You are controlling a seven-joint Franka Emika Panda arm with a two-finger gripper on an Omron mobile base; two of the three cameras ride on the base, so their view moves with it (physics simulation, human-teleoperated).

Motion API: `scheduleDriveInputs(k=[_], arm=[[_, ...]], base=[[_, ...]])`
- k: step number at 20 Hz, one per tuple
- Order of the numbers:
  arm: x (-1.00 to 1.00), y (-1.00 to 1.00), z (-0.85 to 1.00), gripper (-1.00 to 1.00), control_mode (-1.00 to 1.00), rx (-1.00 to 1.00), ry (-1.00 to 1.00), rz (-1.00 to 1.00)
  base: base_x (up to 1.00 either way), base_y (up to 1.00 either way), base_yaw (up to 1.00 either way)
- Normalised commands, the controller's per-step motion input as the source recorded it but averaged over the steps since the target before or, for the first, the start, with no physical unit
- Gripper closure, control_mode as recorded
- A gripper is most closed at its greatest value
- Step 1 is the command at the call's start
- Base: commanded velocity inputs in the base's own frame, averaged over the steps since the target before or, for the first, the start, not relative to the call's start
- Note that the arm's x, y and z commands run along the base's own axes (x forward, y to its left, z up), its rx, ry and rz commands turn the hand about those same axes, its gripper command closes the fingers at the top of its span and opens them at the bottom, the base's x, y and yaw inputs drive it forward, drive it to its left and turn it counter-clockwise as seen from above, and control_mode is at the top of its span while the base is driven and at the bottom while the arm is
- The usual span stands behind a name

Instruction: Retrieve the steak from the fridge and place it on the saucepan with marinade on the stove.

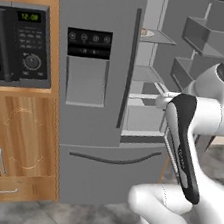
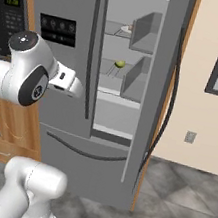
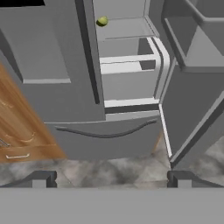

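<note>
From the left base view, the fridge (image 1: 93,96) stands with its left door shut and its right door swung wide. The white arm reaches toward the open compartment, its hand partly hidden behind its own forearm, so the gripper cannot be made out here. Beyond the arm, high on an upper shelf (image 1: 157,37), a small pale plate (image 1: 145,33) sits with something reddish on it, too small to name with certainty; it may be the steak. A black microwave (image 1: 22,46) sits in the wooden cabinet (image 1: 19,141) well off to the left of the arm.

From the right base view, the fridge (image 2: 66,73) shows its open right door (image 2: 162,90) edge-on, with door bins inside. The arm's wrist points at the closed left door near the long handle. A small yellow-green fruit (image 2: 120,63) lies on a middle shelf, ahead of the hand and to its right, and the pale plate (image 2: 126,28) rests on the shelf above that.

In the hand view, the gripper (image 3: 111,178) stands with its two dark fingertips (image 3: 41,178) spread far apart, nothing between them. Ahead of it lies the fridge's bottom drawer (image 3: 105,135) with its curved handle, above a tiled floor (image 3: 109,168). Farther ahead, up inside the open compartment, the yellow-green fruit (image 3: 102,21) sits on a shelf. The open door (image 3: 192,78) stands to the gripper's right.
</note>
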Motion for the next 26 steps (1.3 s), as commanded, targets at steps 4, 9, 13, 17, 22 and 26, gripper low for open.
scheduleDriveInputs(k=[4, 9, 13, 17, 22, 26], arm=[[0.00, 0.00, 0.00, -1.00, 1.00, 0.00, 0.00, 0.00], [0.00, 0.00, 0.00, -1.00, 1.00, 0.00, 0.00, 0.00], [0.00, 0.00, 0.00, -1.00, 1.00, 0.00, 0.00, 0.00], [-0.49, 0.00, 0.00, -1.00, -1.00, 0.00, 0.00, 0.00], [-0.99, 0.00, 0.04, -1.00, -1.00, 0.00, 0.00, 0.00], [-0.77, 0.00, 0.09, -1.00, -1.00, 0.00, 0.00, 0.00]], base=[[0.41, -0.04, -0.01], [0.34, -0.13, -0.02], [0.13, -0.07, -0.01], [0.00, 0.00, 0.00], [0.00, 0.00, 0.00], [0.00, 0.00, 0.00]])
